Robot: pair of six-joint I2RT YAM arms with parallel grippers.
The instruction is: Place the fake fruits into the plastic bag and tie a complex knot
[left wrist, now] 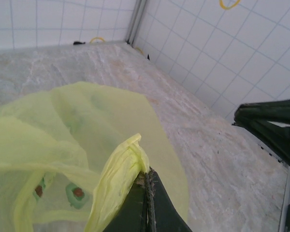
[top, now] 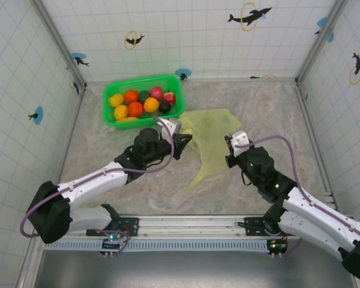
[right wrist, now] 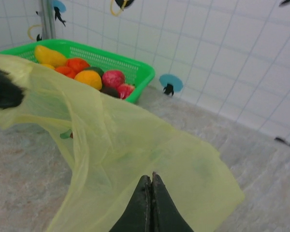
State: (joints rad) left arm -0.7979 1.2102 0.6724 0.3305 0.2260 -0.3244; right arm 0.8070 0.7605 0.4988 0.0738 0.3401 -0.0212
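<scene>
At far left the green tray [top: 138, 80] held the fake fruits [top: 135, 109] (orange, yellow, red, dark). The left gripper [top: 183, 144] had its jaws clamped on a folded edge of the plastic bag [top: 211, 135], which lay mid-table just right of the tray. At the bag's right edge, the right gripper [top: 229, 144] was empty above the film, jaws together.
</scene>
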